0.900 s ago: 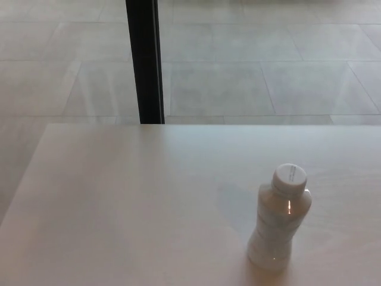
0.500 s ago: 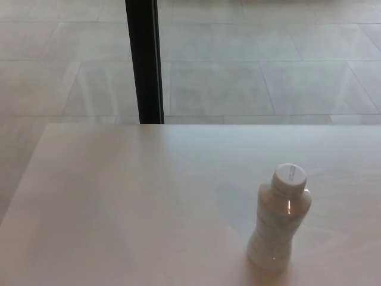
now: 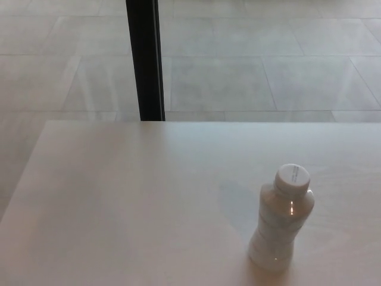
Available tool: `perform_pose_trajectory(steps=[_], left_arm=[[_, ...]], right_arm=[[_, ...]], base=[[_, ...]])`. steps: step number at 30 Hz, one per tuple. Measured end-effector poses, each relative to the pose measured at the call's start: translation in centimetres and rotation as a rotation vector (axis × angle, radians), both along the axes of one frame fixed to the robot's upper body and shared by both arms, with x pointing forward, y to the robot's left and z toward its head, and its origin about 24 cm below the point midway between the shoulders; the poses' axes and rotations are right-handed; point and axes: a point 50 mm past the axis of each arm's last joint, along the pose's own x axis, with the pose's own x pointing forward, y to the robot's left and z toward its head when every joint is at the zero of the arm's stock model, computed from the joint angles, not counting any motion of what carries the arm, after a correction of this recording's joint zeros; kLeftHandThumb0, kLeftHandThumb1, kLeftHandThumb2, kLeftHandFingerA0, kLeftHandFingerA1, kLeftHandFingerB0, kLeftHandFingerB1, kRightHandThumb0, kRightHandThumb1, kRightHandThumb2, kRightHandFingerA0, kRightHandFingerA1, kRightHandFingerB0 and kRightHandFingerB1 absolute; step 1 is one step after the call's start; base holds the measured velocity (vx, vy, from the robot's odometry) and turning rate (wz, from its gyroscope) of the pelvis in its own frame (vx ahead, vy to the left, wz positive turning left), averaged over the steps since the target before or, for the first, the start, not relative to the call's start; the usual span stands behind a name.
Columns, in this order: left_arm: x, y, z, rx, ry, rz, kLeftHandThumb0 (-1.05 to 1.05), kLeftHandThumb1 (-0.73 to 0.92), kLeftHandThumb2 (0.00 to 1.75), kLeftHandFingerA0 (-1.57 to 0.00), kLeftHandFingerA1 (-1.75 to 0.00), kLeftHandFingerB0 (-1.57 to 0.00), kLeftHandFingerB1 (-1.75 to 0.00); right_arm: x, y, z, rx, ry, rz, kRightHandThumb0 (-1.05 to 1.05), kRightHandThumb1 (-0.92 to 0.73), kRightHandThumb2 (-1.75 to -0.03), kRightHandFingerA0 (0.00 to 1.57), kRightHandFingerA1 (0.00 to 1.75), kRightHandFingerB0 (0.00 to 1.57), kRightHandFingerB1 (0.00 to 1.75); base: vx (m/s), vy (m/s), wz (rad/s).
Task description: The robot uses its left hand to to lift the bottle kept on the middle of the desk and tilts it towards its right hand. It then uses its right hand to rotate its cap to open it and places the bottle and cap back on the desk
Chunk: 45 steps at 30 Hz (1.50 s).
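Neither hand shows, so their state can't be told. Only the view has nudged slightly; the bottle (image 3: 280,223) stands upright on the desk (image 3: 119,196), toward its right front, cap (image 3: 292,176) on. Lifting hasn't begun.

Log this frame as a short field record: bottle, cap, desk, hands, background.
bottle: white plastic bottle, upright on the desk, toward the right and near edge of the view
cap: white cap, on the bottle
desk: pale desk; nothing else shows on it
left hand: not in view
right hand: not in view
background: tiled floor beyond the desk's far edge, with a black post rising behind that edge
task progress: bottle not yet lifted
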Motion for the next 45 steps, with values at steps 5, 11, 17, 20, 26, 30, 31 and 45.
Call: perform_pose_trajectory(steps=[5,11,17,20,26,30,31,45], left_arm=[[4.9,-3.0,3.9,0.057,-0.157,-0.166,-0.4,0.54,1.11,-0.04,-0.55,-0.01,-0.51],[8.9,-7.8,8.2,0.106,-0.309,-0.377,-0.39,0.57,1.12,-0.04,-0.54,-0.01,-0.51],[11.1,-13.6,11.5,0.134,-0.415,-0.603,-0.69,0.79,0.61,-0.17,-0.5,-0.18,-0.39],[11.7,-16.5,12.5,0.126,-0.442,-0.71,-0.74,0.76,0.61,-0.2,-0.5,-0.2,-0.38],[12.3,-20.6,12.4,0.089,-0.41,-0.861,-0.39,0.47,1.06,-0.02,-0.53,0.0,-0.49],[12.4,-22.6,11.6,0.051,-0.36,-0.93,-0.38,0.48,1.07,-0.03,-0.53,0.0,-0.5],[12.5,-23.1,11.4,0.042,-0.345,-0.947,-0.71,0.77,0.63,-0.1,-0.48,-0.09,-0.35],[14.1,-30.1,7.6,0.08,-0.054,-1.141,-0.98,0.62,1.01,0.0,-0.23,0.0,-0.12]], right_arm=[[2.0,2.1,1.5,-0.042,-0.065,0.103,-0.85,-0.76,-0.63,0.21,0.48,0.16,0.37],[4.2,5.7,2.3,-0.063,-0.119,0.253,-0.38,-0.43,-1.04,0.03,0.51,0.0,0.49],[6.0,10.0,2.9,-0.057,-0.171,0.416,-0.38,-0.46,-1.05,0.03,0.51,0.0,0.49],[6.7,11.9,3.3,-0.052,-0.188,0.49,-0.38,-0.46,-1.06,0.03,0.51,0.0,0.49],[7.4,14.1,3.7,-0.04,-0.195,0.571,-0.75,-0.8,-0.65,0.25,0.43,0.17,0.27],[7.5,14.7,3.8,-0.036,-0.193,0.59,-0.76,-0.79,-0.65,0.26,0.45,0.19,0.27],[7.5,14.8,3.8,-0.033,-0.191,0.594,-0.76,-0.8,-0.64,0.25,0.45,0.16,0.27],[7.7,15.1,4.0,0.019,-0.165,0.593,-0.75,-0.62,-0.96,0.26,0.56,0.14,0.42]], base=[[0.0,0.0,0.0],[0.0,0.0,0.0],[0.0,0.0,0.0],[0.0,0.0,0.0],[0.0,0.0,0.0],[0.0,0.0,0.0],[0.0,0.0,0.0],[0.0,0.0,0.0]])
